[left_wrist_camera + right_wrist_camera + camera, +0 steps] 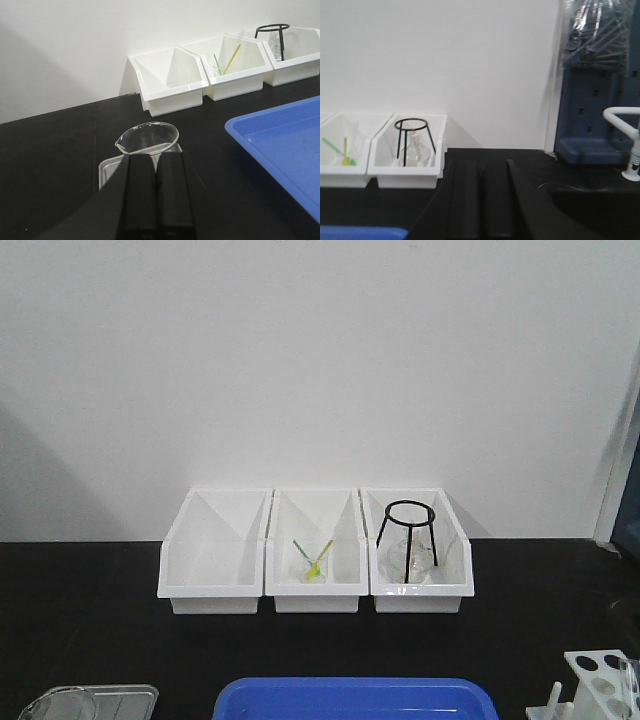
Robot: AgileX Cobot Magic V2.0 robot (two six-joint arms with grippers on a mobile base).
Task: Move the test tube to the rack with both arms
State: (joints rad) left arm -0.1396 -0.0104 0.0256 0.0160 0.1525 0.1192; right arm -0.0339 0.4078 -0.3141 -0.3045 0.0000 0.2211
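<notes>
The white rack [600, 685] with round holes stands at the front right corner of the black table, cut off by the frame edge. I cannot make out the test tube in any view. In the left wrist view my left gripper [156, 157] is shut, its black fingers pressed together with nothing between them, just in front of a glass beaker [147, 137]. My right gripper [481, 165] is also shut and empty, low over the black table to the right of the bins. Neither gripper shows in the front view.
Three white bins [315, 585] line the back wall; the middle one holds green and yellow sticks, the right one a black ring stand [408, 530] and a flask. A blue tray [355, 698] lies front centre, a clear tray [107, 167] under the beaker. A white faucet [625, 120] stands far right.
</notes>
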